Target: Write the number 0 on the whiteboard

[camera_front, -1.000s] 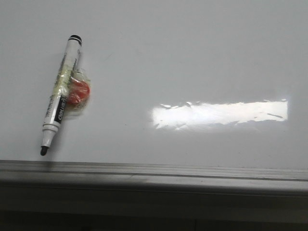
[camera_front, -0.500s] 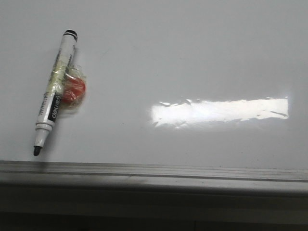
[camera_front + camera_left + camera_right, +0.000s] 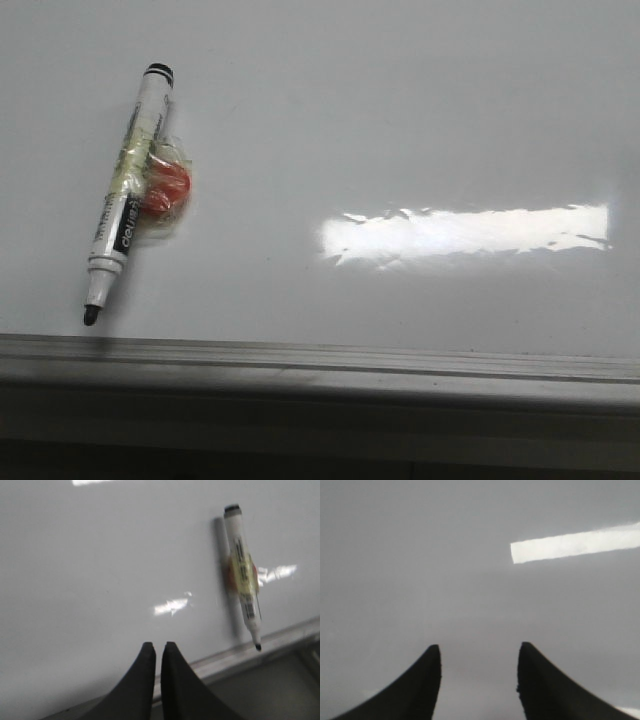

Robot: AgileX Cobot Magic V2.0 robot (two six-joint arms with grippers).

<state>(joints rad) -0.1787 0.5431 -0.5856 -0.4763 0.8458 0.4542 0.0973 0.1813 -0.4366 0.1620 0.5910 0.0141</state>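
Whiteboard [image 3: 420, 120] fills the front view, lying flat with its grey rail [image 3: 320, 355] along the near edge and one long glare patch [image 3: 465, 235] running left to right. A marker [image 3: 128, 195] lies on it at the left, uncapped tip toward the rail, long axis tilted slightly, a red blob [image 3: 165, 190] taped to its side. Left gripper [image 3: 158, 650] has its fingers nearly together, holding nothing; right gripper [image 3: 479, 655] is spread apart above bare board.

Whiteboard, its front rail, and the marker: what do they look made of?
Whiteboard: smooth glossy white surface, likely coated; it mirrors a bright glare bar. Rail: looks like brushed grey metal, with long dull streaks. Marker: seemingly white plastic barrel with black end cap, clear crinkled tape binding a red lump of unclear material.
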